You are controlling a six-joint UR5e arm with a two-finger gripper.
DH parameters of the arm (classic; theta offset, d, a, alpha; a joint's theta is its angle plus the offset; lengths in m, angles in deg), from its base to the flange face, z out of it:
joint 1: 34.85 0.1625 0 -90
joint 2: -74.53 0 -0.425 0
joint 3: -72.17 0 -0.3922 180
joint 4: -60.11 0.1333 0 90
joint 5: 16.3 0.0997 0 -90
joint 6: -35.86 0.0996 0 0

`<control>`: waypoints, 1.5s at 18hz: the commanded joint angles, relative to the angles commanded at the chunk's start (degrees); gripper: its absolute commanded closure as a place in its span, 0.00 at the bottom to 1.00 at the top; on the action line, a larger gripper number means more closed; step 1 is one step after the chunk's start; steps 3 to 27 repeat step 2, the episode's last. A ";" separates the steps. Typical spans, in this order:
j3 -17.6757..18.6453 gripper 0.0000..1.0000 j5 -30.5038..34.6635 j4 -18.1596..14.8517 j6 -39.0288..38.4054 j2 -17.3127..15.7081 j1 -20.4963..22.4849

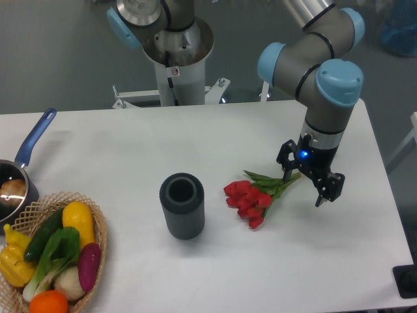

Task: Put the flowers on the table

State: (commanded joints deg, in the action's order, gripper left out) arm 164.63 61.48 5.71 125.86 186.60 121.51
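The flowers (pixel 249 197) are a bunch of red tulips with green stems. They lie flat on the white table (pixel 130 150), right of centre, heads pointing left and stems pointing up-right. My gripper (pixel 303 185) points down over the stem ends. Its fingers (pixel 322 195) stand apart, one on each side of the stem tips, and it looks open. The stems appear to rest on the table rather than hang from the fingers.
A dark ribbed cylinder (pixel 182 205) stands upright just left of the flowers. A wicker basket (pixel 98 228) of vegetables sits at the front left corner. A pot with a blue handle (pixel 31 143) is at the left edge. The robot base (pixel 176 59) stands behind the table.
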 joint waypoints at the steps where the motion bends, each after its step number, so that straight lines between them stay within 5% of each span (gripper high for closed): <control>1: 0.00 0.00 0.00 0.00 0.00 0.09 0.09; 27: 0.00 0.00 0.00 0.00 0.00 0.00 0.09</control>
